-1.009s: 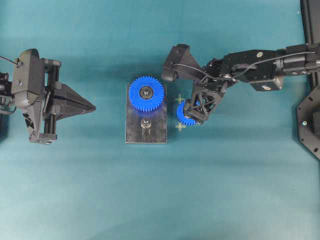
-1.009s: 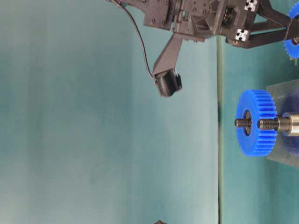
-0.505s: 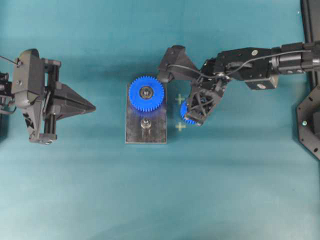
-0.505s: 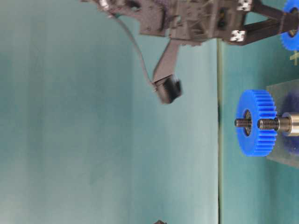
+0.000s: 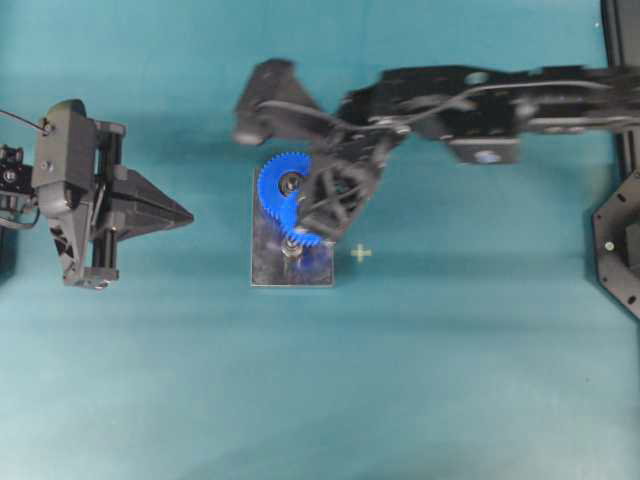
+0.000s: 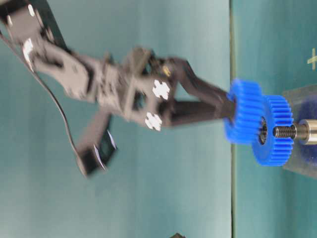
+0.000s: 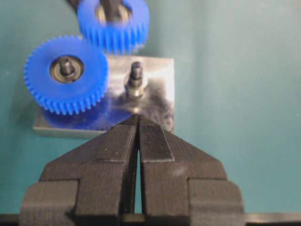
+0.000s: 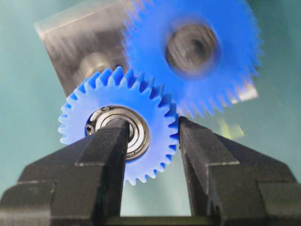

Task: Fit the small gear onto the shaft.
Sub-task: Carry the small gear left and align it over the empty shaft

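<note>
Right hand (image 8: 150,141) grips small gear (image 8: 120,129), one finger through its bore; left hand (image 7: 138,141) shut, empty. Centre bore over shaft (image 7: 136,73), lower straight, mesh with larger gear (image 7: 66,73).

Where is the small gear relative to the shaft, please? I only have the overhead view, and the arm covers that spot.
Observer: From table level, the small gear hangs above the tip of the shaft and is not on it yet.
Operator: How is it held?
Observer: The right wrist view shows the right gripper closed on it, with one finger at the centre ring and the other against the teeth.
Operator: And the left gripper?
Observer: The left wrist view shows the left gripper with its fingers pressed together, and the shaft is bare beyond them.
</note>
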You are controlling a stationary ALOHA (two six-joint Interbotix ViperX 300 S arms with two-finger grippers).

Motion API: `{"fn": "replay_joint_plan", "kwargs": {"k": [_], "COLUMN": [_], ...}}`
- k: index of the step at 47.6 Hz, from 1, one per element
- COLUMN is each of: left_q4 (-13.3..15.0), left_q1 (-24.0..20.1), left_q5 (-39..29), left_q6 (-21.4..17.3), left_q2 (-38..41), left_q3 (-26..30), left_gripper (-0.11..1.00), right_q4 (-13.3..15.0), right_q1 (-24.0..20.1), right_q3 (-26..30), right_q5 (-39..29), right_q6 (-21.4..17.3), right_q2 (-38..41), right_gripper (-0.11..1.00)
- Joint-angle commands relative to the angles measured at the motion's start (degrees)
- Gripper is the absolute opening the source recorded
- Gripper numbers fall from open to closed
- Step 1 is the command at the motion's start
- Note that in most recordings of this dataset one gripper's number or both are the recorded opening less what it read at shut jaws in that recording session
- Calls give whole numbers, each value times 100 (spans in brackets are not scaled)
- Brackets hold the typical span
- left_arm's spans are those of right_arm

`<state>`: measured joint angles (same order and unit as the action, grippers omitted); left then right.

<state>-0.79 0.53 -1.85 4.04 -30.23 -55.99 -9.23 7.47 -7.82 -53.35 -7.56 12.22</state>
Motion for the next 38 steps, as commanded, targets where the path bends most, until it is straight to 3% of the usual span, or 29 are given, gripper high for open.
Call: {"fn": "replay_joint_plan", "kwargs": {"k": [1, 15, 29, 38], "left_q4": [-18, -9, -9, -18], "left_q1": [-9, 9, 26, 26], "left_q5": [53, 53, 53, 53], "left_q6": [9, 9, 9, 18], "left_q2": [0, -18, -18, -9], "left_q3": [88, 62, 26, 9], "left_gripper": [0, 0, 0, 0], "right_q4": [-35, -35, -35, -352], "right_q1": [-114, -220, -220, -193], "right_q3": [334, 747, 756, 747], "right_q5": [-167, -299, -378, -439], "right_q6": [123, 149, 123, 114], "right_q2": [88, 527, 589, 598], "right_gripper": [37, 37, 36, 36]}}
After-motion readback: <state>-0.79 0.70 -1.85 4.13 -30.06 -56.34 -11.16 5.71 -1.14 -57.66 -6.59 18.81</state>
